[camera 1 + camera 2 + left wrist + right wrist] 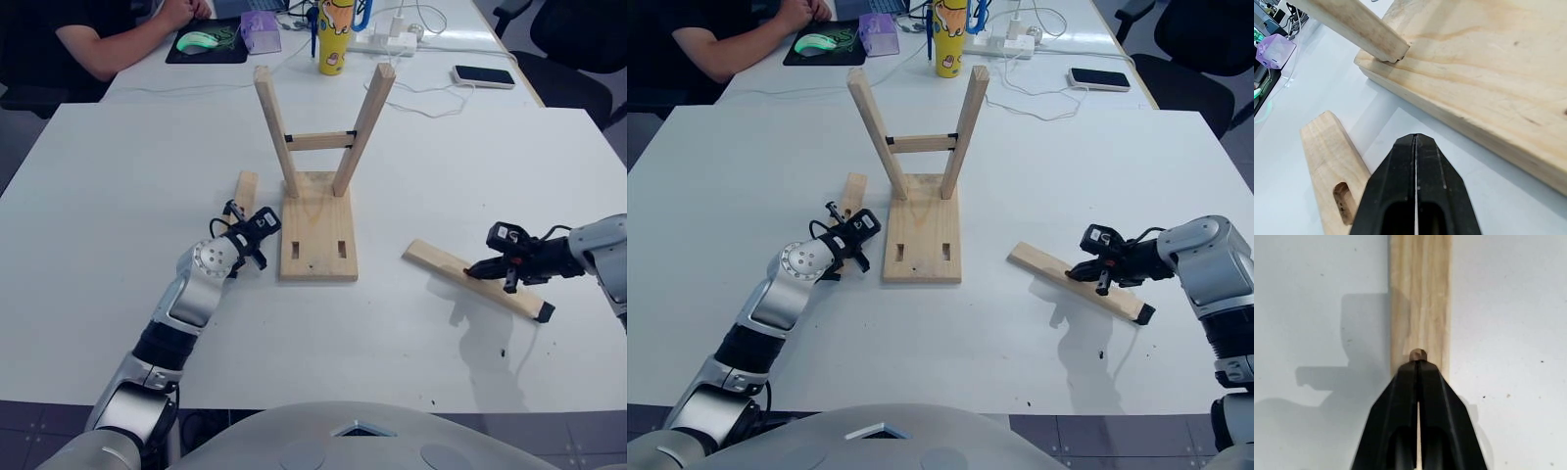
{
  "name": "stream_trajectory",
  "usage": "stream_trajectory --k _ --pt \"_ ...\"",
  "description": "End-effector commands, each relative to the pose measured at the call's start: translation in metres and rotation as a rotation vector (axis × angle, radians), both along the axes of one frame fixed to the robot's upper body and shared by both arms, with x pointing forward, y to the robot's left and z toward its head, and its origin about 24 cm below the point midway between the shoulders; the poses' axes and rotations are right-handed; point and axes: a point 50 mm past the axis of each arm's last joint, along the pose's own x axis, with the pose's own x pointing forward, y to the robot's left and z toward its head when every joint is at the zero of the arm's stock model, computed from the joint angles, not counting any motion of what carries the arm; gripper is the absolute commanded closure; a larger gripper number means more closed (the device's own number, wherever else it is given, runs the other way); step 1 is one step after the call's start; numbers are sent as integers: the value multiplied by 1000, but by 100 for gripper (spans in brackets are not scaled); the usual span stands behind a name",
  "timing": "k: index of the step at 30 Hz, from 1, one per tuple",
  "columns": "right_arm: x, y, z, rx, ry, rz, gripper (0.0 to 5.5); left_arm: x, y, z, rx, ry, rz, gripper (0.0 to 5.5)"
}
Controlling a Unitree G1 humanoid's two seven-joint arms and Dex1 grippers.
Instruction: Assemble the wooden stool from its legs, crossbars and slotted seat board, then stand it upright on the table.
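Seat board: I see the seat board (318, 240) flat on the tabletop (118, 196), mid-scene, its two near slots open.
Fitted parts: two upright legs (276, 132) rise from the board's far end, with a crossbar (320, 141) joining them.
Left gripper: the left gripper (1415, 142) has its fingers pressed together and empty, between the board's left edge and a loose slotted leg (1327, 161).
Right gripper: the right gripper (1418, 366) has its fingers together, tips over a slot in the right loose leg (436, 262), which lies diagonally to the right of the board.
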Motion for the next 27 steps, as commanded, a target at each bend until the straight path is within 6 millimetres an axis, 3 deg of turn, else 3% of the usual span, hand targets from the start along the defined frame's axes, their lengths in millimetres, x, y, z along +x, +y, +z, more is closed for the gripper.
stream_trajectory --k 1,10,16,19,22,25,27 --pt "3 24 -31 48 -1 -90 550 2 -1 1 -1 -5 -5 549" --pt "36 87 -59 276 -143 -606 550 1 -4 3 -13 -8 -3 549" --pt "58 109 -53 429 -239 -984 550 2 -5 3 -17 -8 0 549" --pt "62 112 -38 490 -277 -1053 550 2 -4 4 -15 -12 3 549" --pt "69 109 -7 547 -351 -1086 550 2 -1 7 -32 -49 30 549" --pt "71 108 28 605 -446 -1055 550 5 2 22 -77 -167 64 549" --pt "68 93 43 556 -537 -1028 550 7 4 40 -141 -276 107 549"
